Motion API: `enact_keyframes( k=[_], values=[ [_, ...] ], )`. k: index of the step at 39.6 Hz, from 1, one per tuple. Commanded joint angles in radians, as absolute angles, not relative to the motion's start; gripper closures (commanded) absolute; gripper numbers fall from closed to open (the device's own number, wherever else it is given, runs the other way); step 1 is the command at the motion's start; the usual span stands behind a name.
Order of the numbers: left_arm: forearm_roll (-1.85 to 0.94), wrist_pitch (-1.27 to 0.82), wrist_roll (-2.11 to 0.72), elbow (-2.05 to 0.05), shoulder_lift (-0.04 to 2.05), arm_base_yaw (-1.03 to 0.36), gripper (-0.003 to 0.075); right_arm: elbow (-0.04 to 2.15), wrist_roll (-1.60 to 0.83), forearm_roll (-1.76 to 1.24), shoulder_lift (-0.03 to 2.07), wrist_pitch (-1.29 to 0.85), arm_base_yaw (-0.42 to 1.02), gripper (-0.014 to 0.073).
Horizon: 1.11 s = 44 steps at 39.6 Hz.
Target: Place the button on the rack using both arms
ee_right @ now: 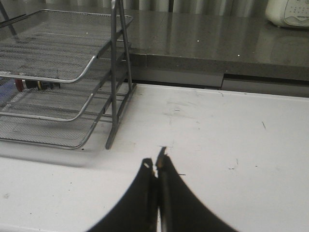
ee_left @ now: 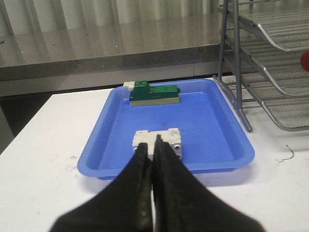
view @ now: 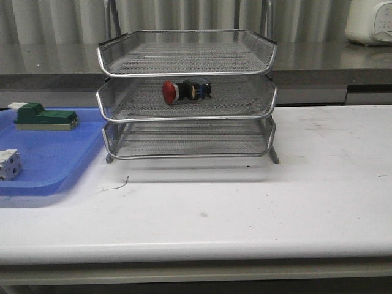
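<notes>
Red button lies on the rack's middle shelf, both claws clenched on nothing, so bumping the rack could roll it off.

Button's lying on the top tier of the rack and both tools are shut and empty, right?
Not quite. The button lies on the middle tier of the rack, not the top, as the front view shows. The left tool and right tool are indeed shut and empty.

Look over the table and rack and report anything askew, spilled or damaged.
Little stands out. The button lies on its side in the middle tier of the rack. A small stray wire lies on the table beside the blue tray.
</notes>
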<state>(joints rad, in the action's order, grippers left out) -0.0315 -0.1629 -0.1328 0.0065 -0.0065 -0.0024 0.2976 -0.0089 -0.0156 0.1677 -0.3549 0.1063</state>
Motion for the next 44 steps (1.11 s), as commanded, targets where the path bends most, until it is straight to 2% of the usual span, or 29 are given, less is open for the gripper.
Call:
enact_keyframes(
  k=[1, 30, 44],
  values=[
    [-0.042, -0.084, -0.125, 0.016, -0.028, -0.001, 0.0739, 0.325, -0.016, -0.007, 0.178, -0.271, 0.100, 0.0654],
    [-0.042, -0.084, -0.125, 0.016, -0.028, -0.001, 0.0739, 0.312, -0.016, 0.000, 0.178, -0.261, 0.100, 0.0654],
    [-0.042, -0.084, -0.125, 0.016, -0.028, -0.001, 0.0739, 0.038, -0.016, 0.012, 0.137, -0.199, 0.100, 0.0654]
  ],
)
